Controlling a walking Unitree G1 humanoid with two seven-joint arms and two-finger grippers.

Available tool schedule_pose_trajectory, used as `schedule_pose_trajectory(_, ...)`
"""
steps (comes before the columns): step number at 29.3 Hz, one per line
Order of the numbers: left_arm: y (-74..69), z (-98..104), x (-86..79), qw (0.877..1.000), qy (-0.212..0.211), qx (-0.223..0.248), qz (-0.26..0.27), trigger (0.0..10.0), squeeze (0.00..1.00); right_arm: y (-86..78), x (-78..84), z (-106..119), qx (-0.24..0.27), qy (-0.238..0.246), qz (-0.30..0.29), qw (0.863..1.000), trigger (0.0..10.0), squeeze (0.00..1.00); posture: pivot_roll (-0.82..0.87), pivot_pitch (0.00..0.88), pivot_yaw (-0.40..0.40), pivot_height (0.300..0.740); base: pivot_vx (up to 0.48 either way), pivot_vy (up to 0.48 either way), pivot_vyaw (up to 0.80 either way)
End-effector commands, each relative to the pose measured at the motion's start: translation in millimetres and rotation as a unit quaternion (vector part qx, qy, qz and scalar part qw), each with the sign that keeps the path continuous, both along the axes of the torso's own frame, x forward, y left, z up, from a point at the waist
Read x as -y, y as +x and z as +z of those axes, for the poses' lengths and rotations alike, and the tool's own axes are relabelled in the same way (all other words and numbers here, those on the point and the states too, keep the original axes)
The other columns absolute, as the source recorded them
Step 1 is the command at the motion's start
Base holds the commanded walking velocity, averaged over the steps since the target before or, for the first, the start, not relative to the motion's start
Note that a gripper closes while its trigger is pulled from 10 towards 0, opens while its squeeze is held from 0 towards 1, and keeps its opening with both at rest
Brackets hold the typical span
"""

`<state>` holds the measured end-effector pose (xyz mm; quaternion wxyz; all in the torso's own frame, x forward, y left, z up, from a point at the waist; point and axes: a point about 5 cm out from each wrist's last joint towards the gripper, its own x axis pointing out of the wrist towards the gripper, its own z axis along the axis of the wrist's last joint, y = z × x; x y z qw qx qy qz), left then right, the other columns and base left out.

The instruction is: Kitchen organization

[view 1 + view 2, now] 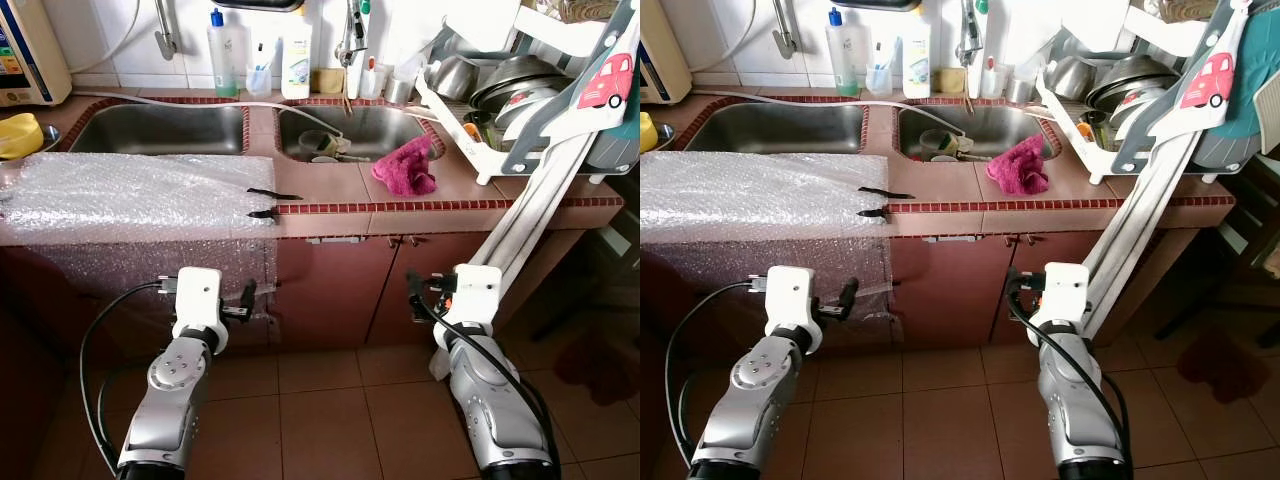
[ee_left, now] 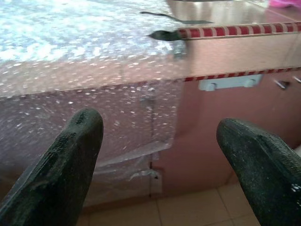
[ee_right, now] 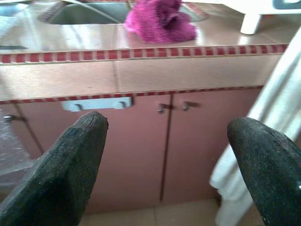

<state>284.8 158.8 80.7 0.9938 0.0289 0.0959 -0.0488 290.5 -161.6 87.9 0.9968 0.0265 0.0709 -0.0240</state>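
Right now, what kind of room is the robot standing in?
Most likely a home kitchen: a double steel sink set in a tiled counter, a dish rack stacked with pots, and dish soap bottles by the tap.

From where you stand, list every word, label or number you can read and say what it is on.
None can be read.
White bottle: label too blurred.
Clear bottle with blue cap: no legible print.
Appliance at the counter's left end: panel markings too small.
Hanging cloth: a red car picture, no words.
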Motion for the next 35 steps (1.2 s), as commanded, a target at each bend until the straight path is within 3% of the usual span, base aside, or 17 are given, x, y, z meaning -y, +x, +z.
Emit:
schedule_pose_trajectory(1,0.7,-1.6,2.9,1.000,0.005,-0.004,-0.012,10.0,0.00,-1.0,11.2,4.8,0.016,0.000,-0.025,1.000,10.0,0.00,0.04,0.000,-0.021,0.740,0.000,0.000,0.00)
schedule_pose_trajectory(8,12.3,5.0,12.7,0.999,0.003,0.004,-0.036,10.0,0.00,-2.3,32.0,7.1,0.011,-0.015,-0.063,0.998,10.0,0.00,0.01,0.000,0.021,0.740,0.000,0.000,0.00)
schedule_pose_trajectory(12,14.3,5.6,18.0,0.999,0.006,0.003,-0.051,10.0,0.00,-8.6,34.9,4.2,0.013,-0.003,-0.064,0.998,10.0,0.00,0.01,0.000,0.028,0.740,0.000,0.000,0.00)
schedule_pose_trajectory(15,15.2,7.2,18.0,0.999,0.009,0.007,-0.052,10.0,0.00,-11.1,31.4,1.4,0.015,-0.007,-0.056,0.998,10.0,0.00,0.02,0.000,0.030,0.740,0.000,0.000,0.00)
schedule_pose_trajectory(21,14.3,7.3,10.1,1.000,0.001,0.006,-0.020,10.0,0.00,-0.6,10.4,6.9,0.026,-0.004,-0.010,1.000,10.0,0.00,0.05,0.000,-0.010,0.740,0.000,0.000,0.00)
schedule_pose_trajectory(35,11.3,2.5,5.6,1.000,0.002,-0.003,-0.002,10.0,0.00,7.3,11.7,8.0,0.021,-0.009,-0.006,1.000,10.0,0.00,0.05,0.000,-0.016,0.740,0.000,0.244,0.00)
